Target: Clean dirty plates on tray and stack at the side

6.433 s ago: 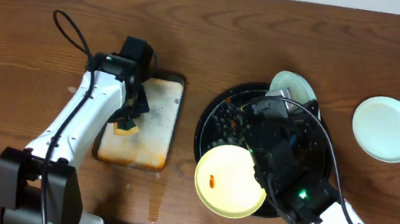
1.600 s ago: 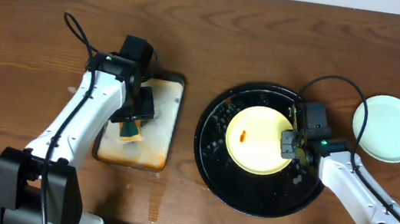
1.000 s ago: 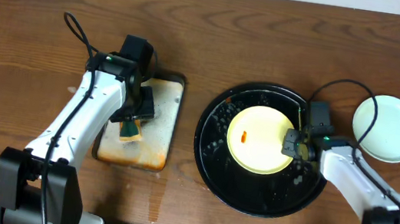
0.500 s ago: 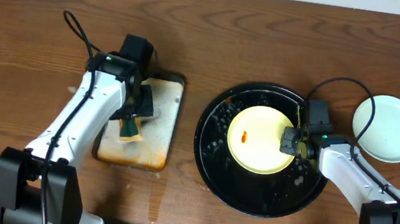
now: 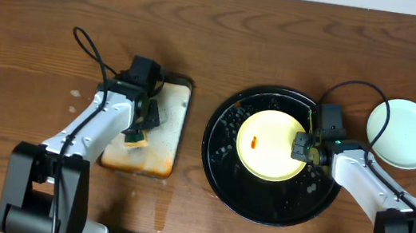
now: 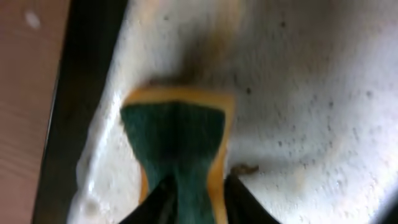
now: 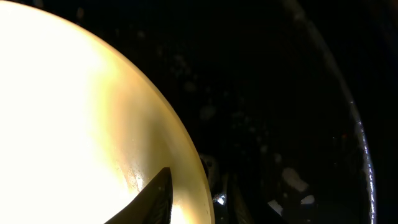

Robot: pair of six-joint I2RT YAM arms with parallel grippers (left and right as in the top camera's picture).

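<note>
Glossy wet black tray [image 5: 264,207], smooth yellow plate [image 5: 268,163], rough green sponge [image 6: 177,143], wood-grain tabletop [image 5: 42,30], rust-stained metal pan [image 5: 163,139]

overhead: top-down, far | left wrist: close, sponge [image 6: 177,149] | right wrist: close, yellow plate [image 7: 74,124]

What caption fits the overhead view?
Left end effector pinches the green sponge over the stained pan; right end effector straddles the yellow plate's rim on the black tray.
</note>
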